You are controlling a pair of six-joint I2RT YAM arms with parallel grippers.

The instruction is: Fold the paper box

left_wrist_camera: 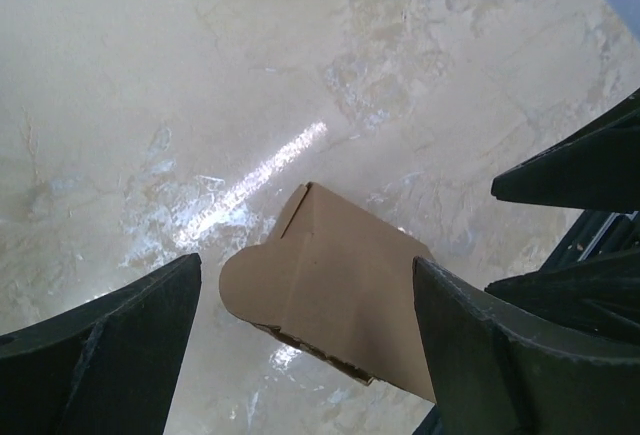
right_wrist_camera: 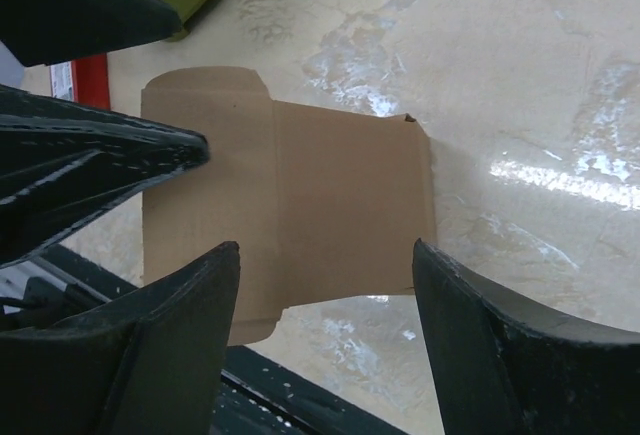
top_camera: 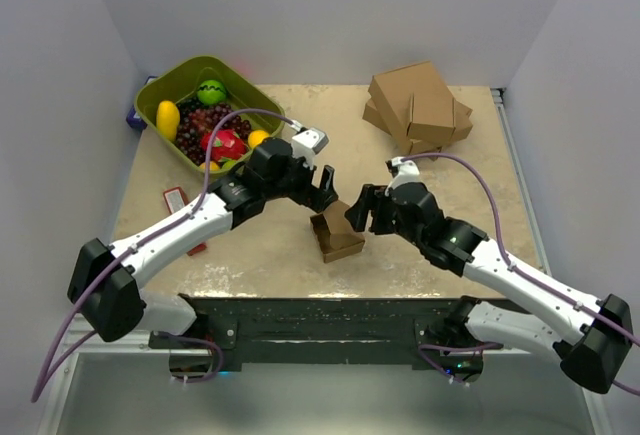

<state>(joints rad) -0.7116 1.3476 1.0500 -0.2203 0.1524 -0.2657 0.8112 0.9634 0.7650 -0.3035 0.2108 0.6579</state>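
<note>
Paper box (top_camera: 336,237) sits about mid-tabletop (top_camera: 250,255), slightly toward the near edge, partly formed: shallow brown tray with one panel raised and tilted at its far side. Left gripper (top_camera: 325,187) hangs just over the box's far-left side, jaws spread wide. In its wrist view the raised panel with a rounded tab lies between the two dark fingers (left_wrist_camera: 110,350), the right-hand finger overlapping the panel edge; contact can't be told. Right gripper (top_camera: 362,208) is at the box's far-right side, also open. Its wrist view shows the flat kraft panel and its creased side flap between the fingers (right_wrist_camera: 480,355), nothing clamped. The two grippers are close together above the box, tips nearly facing. Green bin (top_camera: 165,90) of toy fruit — grapes, watermelon, yellow and red pieces — sits at the far left corner. A stack of larger brown cartons (top_camera: 420,105) is near the far right corner, well apart from the box. Small red-and-white item (top_camera: 175,200) lies by the left edge.
</note>
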